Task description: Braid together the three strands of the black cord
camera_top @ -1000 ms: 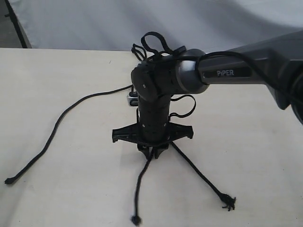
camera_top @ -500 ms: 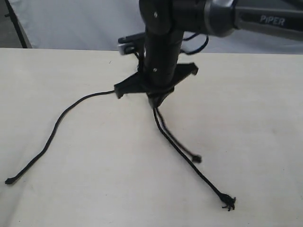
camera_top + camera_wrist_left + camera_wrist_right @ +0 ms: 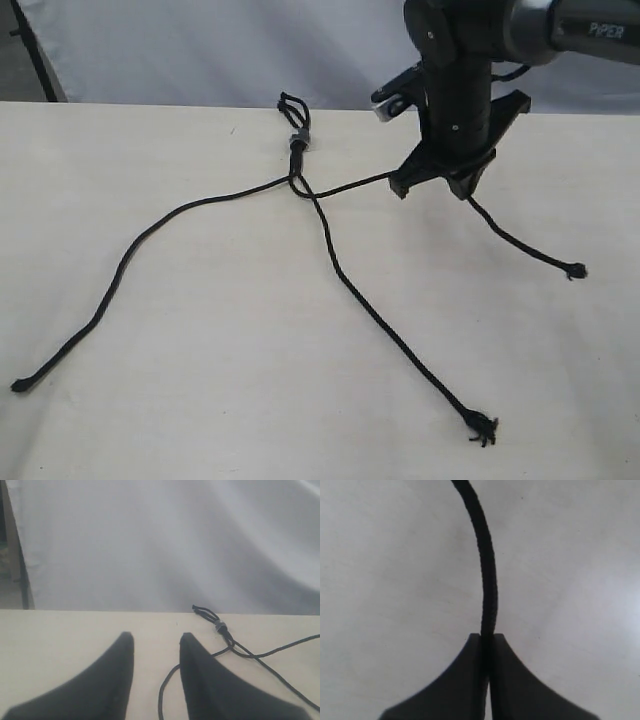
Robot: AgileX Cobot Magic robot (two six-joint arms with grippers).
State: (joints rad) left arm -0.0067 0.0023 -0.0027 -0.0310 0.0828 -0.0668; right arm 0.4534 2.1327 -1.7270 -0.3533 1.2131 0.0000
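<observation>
The black cord lies on the table, its grey band (image 3: pixel 298 141) at the back with short loops (image 3: pixel 291 103) beyond it. One strand (image 3: pixel 130 250) curves off to the front left. A second strand (image 3: pixel 380 320) runs to a frayed tip (image 3: pixel 482 426) at the front right. My right gripper (image 3: pixel 462 188) is shut on the third strand (image 3: pixel 345 185), which crosses the second just below the band; its tip (image 3: pixel 575 270) trails to the right. The right wrist view shows that strand (image 3: pixel 487 570) pinched in my gripper (image 3: pixel 488 637). My left gripper (image 3: pixel 156 637) is part open and held level, well away from the band (image 3: pixel 220 627).
The pale table (image 3: pixel 200 400) ends at a white backdrop (image 3: pixel 200 50) behind the loops. The grey right arm (image 3: pixel 570 25) reaches in from the upper right, above the table's back right part. The left arm is outside the exterior view.
My right gripper rose from the front middle and swung back and to the right, carrying its strand across the front-right strand. The other two strands stayed put.
</observation>
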